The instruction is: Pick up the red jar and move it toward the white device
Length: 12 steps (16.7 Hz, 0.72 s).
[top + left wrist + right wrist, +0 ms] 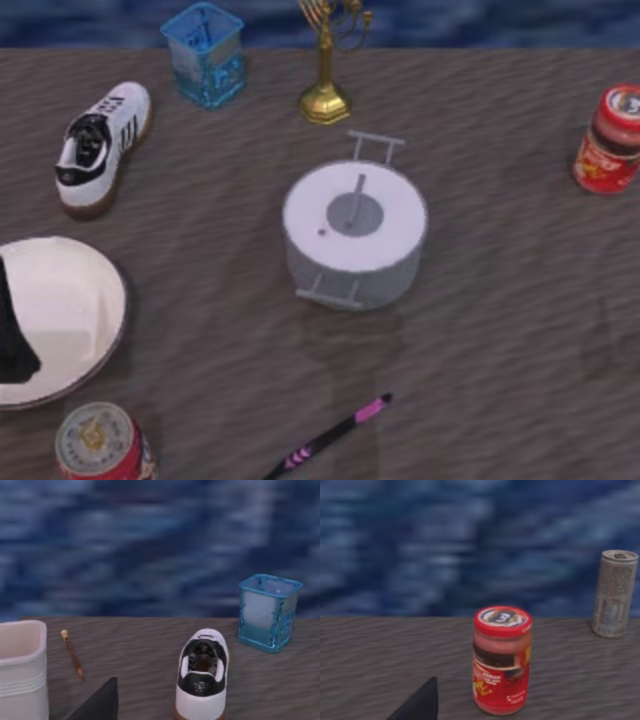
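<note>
The red jar (608,138) stands upright at the table's far right edge. It has a red lid, a dark band and a red label. In the right wrist view the red jar (502,660) stands just ahead of my right gripper, untouched. Only one dark fingertip (422,702) shows, well off to the side, so the gripper is open and empty. The white device (354,235), a squat cylinder with a grey disc and rod, sits mid-table, well left of the jar. My left arm (10,330) hangs over the plate at the left edge, its fingertip (102,702) apart from anything.
A shoe (100,145), a blue cup (206,52) and a gold candle holder (326,95) line the back. A white plate (70,300) and a red can (100,445) sit at the left front. A pink-black pen (330,435) lies in front. A grey can (615,595) stands beyond the jar.
</note>
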Each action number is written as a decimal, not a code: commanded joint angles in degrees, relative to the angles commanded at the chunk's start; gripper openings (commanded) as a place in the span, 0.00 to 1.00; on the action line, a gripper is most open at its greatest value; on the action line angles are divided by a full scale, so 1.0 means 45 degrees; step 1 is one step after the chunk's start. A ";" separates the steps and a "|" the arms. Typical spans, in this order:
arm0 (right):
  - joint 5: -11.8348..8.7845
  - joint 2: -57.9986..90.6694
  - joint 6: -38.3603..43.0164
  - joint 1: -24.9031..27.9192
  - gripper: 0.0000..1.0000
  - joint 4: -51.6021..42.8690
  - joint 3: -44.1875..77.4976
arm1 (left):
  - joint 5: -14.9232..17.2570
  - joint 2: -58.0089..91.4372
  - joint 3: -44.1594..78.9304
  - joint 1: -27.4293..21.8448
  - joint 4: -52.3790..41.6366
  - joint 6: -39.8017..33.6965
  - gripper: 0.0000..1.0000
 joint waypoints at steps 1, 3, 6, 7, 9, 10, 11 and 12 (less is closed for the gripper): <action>0.0000 0.0000 0.0000 0.0000 1.00 0.0000 0.0000 | 0.0000 0.0000 0.0000 0.0000 0.0000 0.0000 1.00; -0.0017 0.0089 -0.0002 0.0015 1.00 -0.0052 0.0107 | 0.0000 0.0000 0.0000 0.0000 0.0000 0.0000 1.00; -0.0145 0.0992 -0.0034 0.0116 1.00 -0.0578 0.1156 | 0.0000 0.0000 0.0000 0.0000 0.0000 0.0000 1.00; -0.0199 0.1512 -0.0056 0.0155 1.00 -0.0883 0.1745 | 0.0000 0.0000 0.0000 0.0000 0.0000 0.0000 1.00; -0.0302 0.2831 -0.0120 0.0221 1.00 -0.1661 0.3208 | 0.0000 0.0000 0.0000 0.0000 0.0000 0.0000 1.00; -0.0348 0.3646 -0.0166 0.0244 1.00 -0.2148 0.4098 | 0.0000 0.0000 0.0000 0.0000 0.0000 0.0000 1.00; -0.0389 0.4533 -0.0220 0.0261 1.00 -0.2683 0.5058 | 0.0000 0.0000 0.0000 0.0000 0.0000 0.0000 1.00; -0.0425 0.5487 -0.0280 0.0271 1.00 -0.3263 0.6085 | 0.0000 0.0000 0.0000 0.0000 0.0000 0.0000 1.00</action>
